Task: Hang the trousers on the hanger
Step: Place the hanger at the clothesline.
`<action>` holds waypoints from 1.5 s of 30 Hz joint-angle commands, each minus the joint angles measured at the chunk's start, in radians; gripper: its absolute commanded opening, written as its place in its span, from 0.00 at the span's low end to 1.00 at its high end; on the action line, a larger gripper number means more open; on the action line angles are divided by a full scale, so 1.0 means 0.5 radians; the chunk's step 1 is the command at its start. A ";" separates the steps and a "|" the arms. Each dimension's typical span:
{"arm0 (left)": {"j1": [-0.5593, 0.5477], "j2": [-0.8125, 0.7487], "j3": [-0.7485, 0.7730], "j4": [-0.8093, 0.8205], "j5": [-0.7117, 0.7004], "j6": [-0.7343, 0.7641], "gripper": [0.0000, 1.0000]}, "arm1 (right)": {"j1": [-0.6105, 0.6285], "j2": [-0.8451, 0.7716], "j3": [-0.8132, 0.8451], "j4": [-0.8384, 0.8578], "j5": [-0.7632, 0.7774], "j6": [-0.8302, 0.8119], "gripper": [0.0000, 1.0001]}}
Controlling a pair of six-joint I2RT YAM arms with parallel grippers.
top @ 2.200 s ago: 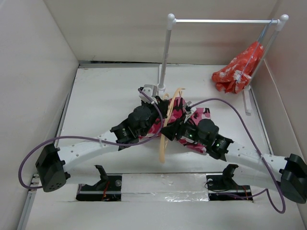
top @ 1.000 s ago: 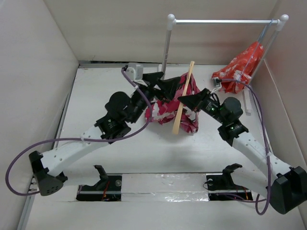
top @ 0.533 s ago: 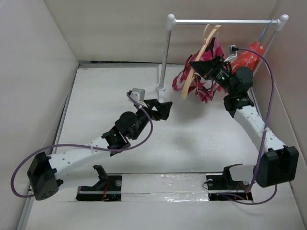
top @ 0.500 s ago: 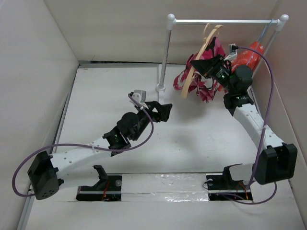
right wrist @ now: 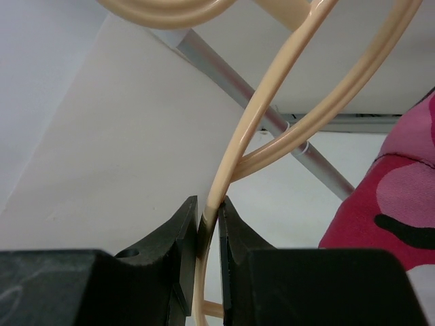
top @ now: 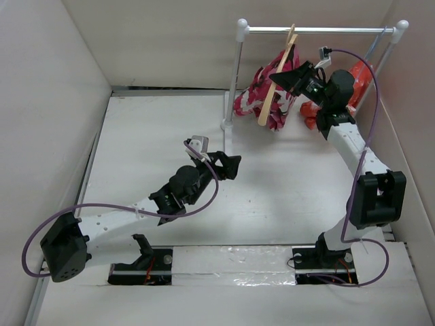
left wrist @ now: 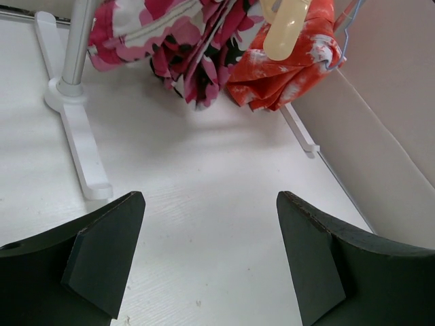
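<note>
Trousers point(top: 257, 95): hanging bunched over hanger point(top: 274, 88), lifted off surface point(top: 149, 129), sitting just under rail point(top: 333, 30) near left post point(top: 234, 75).
Hanger: tilting steeply, top end reaching rail; cannot tell if it is hooking on.
Right tool point(top: 293, 76): pinching narrow on thin tan bar of hanger, arm stretching high toward rail.
Left tool point(top: 228, 165): gaping wide, gripping nothing, hovering well above surface, facing post base and trousers, well apart from both.
Orange cloth point(top: 358, 76): hanging at right end of rail, just beside trousers in left wrist view.
</note>
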State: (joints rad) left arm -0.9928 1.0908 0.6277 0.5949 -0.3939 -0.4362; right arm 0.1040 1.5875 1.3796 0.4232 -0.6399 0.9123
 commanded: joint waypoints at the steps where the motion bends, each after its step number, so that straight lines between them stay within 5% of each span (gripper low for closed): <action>1: -0.002 -0.010 -0.053 0.138 -0.010 0.020 0.76 | -0.027 -0.046 0.226 0.509 -0.088 -0.070 0.00; 31: -0.002 0.006 -0.053 0.129 0.033 0.032 0.76 | -0.183 0.218 0.272 0.525 -0.134 -0.033 0.00; 34: -0.002 0.006 -0.044 0.111 0.024 0.029 0.76 | -0.183 0.175 0.098 0.669 -0.144 0.013 0.29; 35: -0.002 0.003 -0.050 0.117 0.042 0.023 0.76 | -0.183 0.157 0.045 0.721 -0.150 0.022 0.48; 37: -0.002 0.012 -0.053 0.139 0.042 0.032 0.76 | -0.183 0.087 -0.065 0.770 -0.147 -0.014 0.64; 38: -0.002 0.021 -0.044 0.133 0.021 0.032 0.76 | -0.183 0.062 -0.087 0.746 -0.125 -0.045 0.79; 40: -0.002 0.052 -0.025 0.090 0.024 0.032 0.77 | -0.165 0.001 -0.117 0.596 -0.092 -0.216 0.86; 41: -0.002 0.061 -0.013 0.083 0.069 0.038 0.77 | -0.165 -0.076 -0.127 0.538 -0.070 -0.290 1.00; 45: -0.002 0.134 0.030 0.089 0.165 0.047 0.79 | -0.122 -0.302 -0.197 0.007 0.196 -0.771 1.00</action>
State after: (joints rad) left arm -0.9928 1.1439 0.6090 0.6022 -0.3496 -0.4278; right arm 0.0257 1.5467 1.3018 0.5388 -0.6422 0.7292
